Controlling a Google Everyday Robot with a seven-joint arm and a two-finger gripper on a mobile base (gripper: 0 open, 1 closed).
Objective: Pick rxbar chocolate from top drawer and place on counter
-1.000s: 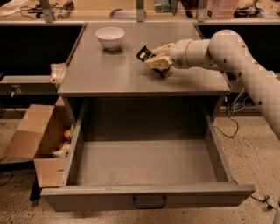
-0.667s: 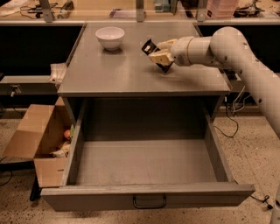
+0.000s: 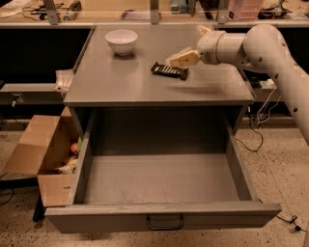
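The rxbar chocolate (image 3: 169, 70), a flat black bar with white lettering, lies flat on the grey counter (image 3: 120, 79), right of centre. My gripper (image 3: 190, 46) is above and to the right of the bar, with its pale fingers (image 3: 183, 58) spread open and holding nothing. One finger tip hangs well above the bar's middle. The top drawer (image 3: 164, 218) is pulled wide open below the counter, and its grey inside shows nothing in it. Its small dark handle (image 3: 165, 223) is at the front.
A white bowl (image 3: 121, 40) stands at the back left of the counter. A brown cardboard box (image 3: 41, 149) with small items sits on the floor left of the drawer. A cluttered workbench (image 3: 154, 12) runs behind. Cables (image 3: 258, 116) hang at the right.
The bar was tilted up in my shut gripper above the counter; now it lies flat on the counter. My gripper has let go, opened and drawn back up to the right.
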